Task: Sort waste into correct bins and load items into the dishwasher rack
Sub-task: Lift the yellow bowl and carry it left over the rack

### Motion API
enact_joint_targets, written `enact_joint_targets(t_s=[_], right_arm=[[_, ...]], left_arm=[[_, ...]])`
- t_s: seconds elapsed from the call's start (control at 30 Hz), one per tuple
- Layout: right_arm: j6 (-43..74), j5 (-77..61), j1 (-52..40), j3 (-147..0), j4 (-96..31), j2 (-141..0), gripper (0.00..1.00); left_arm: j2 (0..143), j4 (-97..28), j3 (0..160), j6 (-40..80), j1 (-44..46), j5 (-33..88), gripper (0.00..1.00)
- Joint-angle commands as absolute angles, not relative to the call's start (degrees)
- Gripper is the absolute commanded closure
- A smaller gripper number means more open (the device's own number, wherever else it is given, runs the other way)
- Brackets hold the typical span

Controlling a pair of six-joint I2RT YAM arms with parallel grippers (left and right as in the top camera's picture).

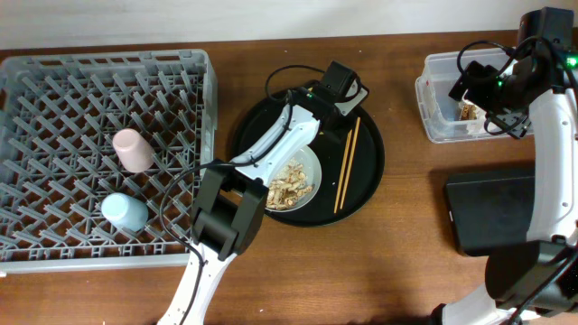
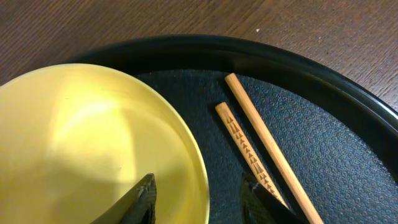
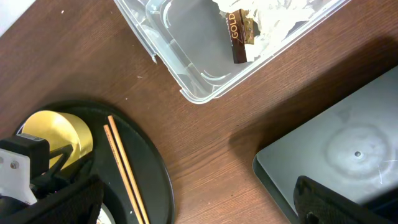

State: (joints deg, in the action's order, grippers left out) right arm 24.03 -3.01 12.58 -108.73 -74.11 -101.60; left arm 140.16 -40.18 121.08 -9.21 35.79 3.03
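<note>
My left gripper [image 2: 198, 183] is open and straddles the rim of the small yellow bowl [image 2: 81, 137] on the round black tray [image 2: 348, 155], one finger inside the bowl and one outside. The chopsticks [image 2: 261, 149] lie just right of it. In the overhead view the arm hides the bowl. The round dish [image 1: 312, 162] holds rice and food scraps [image 1: 289, 185]. The pink cup [image 1: 134, 149] and light blue cup [image 1: 124, 211] sit in the grey rack [image 1: 54, 81]. My right gripper [image 3: 199, 186] is open and empty, above the table beside the clear tub [image 3: 186, 68], which holds the brown wrapper [image 3: 239, 31] and white napkin [image 3: 280, 18].
The shallow black rectangular tray [image 1: 492, 212] lies at the front right, under my right arm. The clear tub [image 1: 438, 99] stands at the back right. The chopsticks [image 1: 347, 162] lie on the right side of the round tray [image 1: 370, 171].
</note>
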Motion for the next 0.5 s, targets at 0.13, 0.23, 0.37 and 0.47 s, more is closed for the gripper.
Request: enact_joint_targets(t_s=[0.13, 0.23, 0.37, 0.47], right_arm=[[24.5, -2.7, 12.8, -108.9, -74.1, -101.5, 0.02], [24.5, -2.7, 12.8, -108.9, -74.1, -101.5, 0.02], [24.5, -2.7, 12.8, -108.9, -74.1, -101.5, 0.02], [24.5, -2.7, 12.8, -108.9, -74.1, -101.5, 0.02]], left_arm=[[142.8, -40.1, 122.2, -9.3, 35.8, 0.6, 0.73], [142.7, -40.8, 123.8, -9.3, 35.8, 0.6, 0.92], [142.6, -47.1, 131.6, -5.4, 35.7, 0.7, 0.99], [142.6, -53.1, 139.2, -5.1, 35.7, 2.7, 0.99]])
